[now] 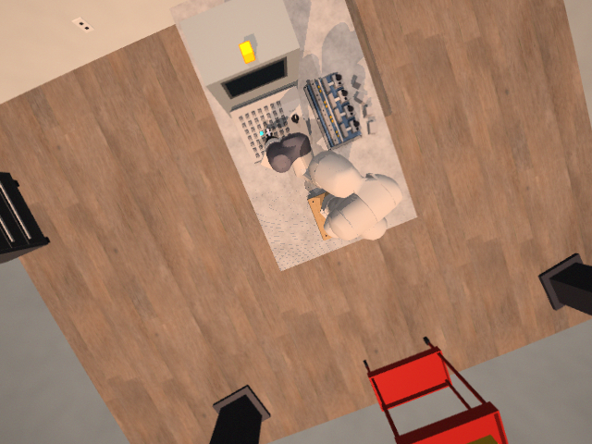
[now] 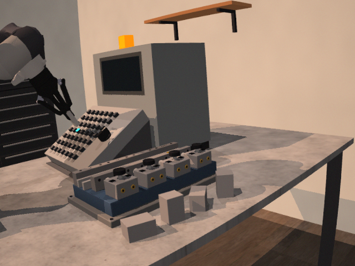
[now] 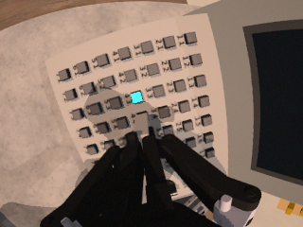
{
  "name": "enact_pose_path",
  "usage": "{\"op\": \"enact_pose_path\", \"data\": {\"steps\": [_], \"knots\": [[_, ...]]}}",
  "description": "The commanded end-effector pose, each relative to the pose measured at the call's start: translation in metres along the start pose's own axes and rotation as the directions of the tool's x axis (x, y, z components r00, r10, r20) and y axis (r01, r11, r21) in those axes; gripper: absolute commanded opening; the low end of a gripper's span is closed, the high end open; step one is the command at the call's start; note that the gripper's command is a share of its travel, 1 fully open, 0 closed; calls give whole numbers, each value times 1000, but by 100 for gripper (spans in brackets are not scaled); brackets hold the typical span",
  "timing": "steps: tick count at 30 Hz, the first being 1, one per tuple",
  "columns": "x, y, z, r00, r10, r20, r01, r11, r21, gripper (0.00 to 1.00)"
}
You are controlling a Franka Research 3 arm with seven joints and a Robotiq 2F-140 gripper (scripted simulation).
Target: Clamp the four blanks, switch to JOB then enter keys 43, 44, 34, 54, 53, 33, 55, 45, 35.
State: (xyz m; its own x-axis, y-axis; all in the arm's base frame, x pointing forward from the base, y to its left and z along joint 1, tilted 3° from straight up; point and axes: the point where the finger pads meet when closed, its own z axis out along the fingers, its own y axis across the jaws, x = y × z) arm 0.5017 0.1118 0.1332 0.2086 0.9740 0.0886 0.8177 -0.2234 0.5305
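Note:
My gripper (image 1: 268, 134) (image 2: 76, 124) (image 3: 143, 123) is shut and empty, its fingertips at the sloped key panel, over the key beside the lit one. Whether they touch that key is hidden. One key (image 1: 261, 133) (image 2: 77, 129) (image 3: 136, 97) glows cyan; its printed name is too small to read surely. The black selector knob (image 1: 294, 117) (image 2: 104, 134) is on the panel's right side. The amber lamp (image 1: 246, 52) (image 2: 126, 41) is lit. The vise fixture (image 2: 163, 189) shows no blank on its stations. The grey blanks (image 2: 138, 227) (image 2: 172, 207) (image 2: 197, 198) (image 2: 224, 184) stand or lie in front of it.
The cabinet (image 1: 205, 52) (image 2: 180, 94) with its dark screen (image 2: 121, 73) (image 3: 281, 104) rises behind the panel. The fixture stands to the panel's right, and the blanks are near the table's edge. A shelf (image 2: 197, 13) hangs on the wall above.

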Motion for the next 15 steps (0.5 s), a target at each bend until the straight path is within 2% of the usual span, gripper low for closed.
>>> {"op": "enact_pose_path", "data": {"steps": [1,10,12,15], "knots": [[-2,-1,-2,999,-39,11,39,999,11,0],[-2,0,-5,999,-39,11,39,999,11,0],[-2,4,-17,999,-39,11,39,999,11,0],[-1,16,-56,999,-39,11,39,999,11,0]]}}
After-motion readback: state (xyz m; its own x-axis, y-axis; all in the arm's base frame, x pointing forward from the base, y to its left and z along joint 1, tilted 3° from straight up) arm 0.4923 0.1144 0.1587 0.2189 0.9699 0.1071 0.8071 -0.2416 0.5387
